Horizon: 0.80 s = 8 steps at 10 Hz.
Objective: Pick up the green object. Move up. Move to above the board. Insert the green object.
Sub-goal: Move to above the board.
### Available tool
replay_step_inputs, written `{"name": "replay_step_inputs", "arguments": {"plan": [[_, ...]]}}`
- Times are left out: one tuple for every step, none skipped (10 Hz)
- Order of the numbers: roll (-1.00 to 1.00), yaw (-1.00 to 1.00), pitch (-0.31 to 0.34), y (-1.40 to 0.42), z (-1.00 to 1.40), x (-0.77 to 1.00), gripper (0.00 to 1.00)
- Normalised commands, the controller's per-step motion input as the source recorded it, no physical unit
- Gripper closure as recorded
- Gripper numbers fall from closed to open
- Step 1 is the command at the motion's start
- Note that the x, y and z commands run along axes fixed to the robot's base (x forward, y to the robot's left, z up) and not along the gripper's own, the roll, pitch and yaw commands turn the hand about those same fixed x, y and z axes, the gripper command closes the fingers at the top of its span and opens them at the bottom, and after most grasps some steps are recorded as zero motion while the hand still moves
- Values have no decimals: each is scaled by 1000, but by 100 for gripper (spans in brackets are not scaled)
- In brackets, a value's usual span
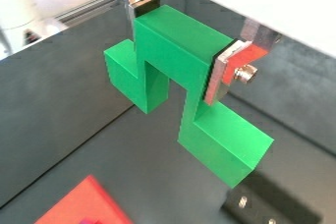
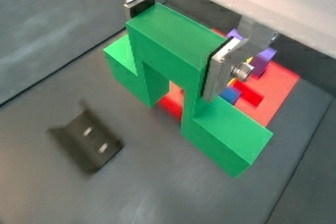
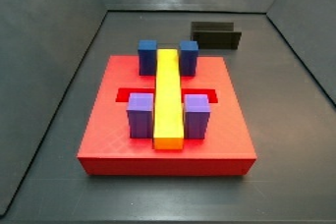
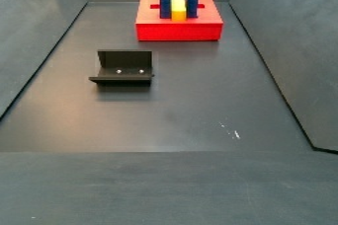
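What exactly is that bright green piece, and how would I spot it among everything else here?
Look to the gripper, raised off the dark floor. Clamped between its silver fingers is the green object: two low feet joined by a raised arch. Unlike the board's blue, purple and yellow blocks, it is green.

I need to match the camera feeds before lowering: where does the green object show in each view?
Wrist view: green object fills the centre, clamped in the gripper.
Wrist view: green object at centre, in the gripper, board behind it.
Side view: not in it; board at centre.
Side view: not in it; board far off.
Shared landmark: the fixture.
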Motion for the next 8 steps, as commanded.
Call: {"name": "replay_step_inputs", "arguments": {"plan": [[-6, 4, 51, -1400, 171, 78, 100], [-1, 8, 62, -1400, 173, 84, 100], [-5, 7, 95, -1400, 178, 113, 100], [12, 8, 124, -1400, 186, 151, 100], [24, 8, 145, -961, 137, 134, 100], [26, 4, 158, -676, 103, 126, 100], [20, 7, 138, -304, 56, 106, 100], [30, 9, 108, -211, 42, 69, 100]]}}
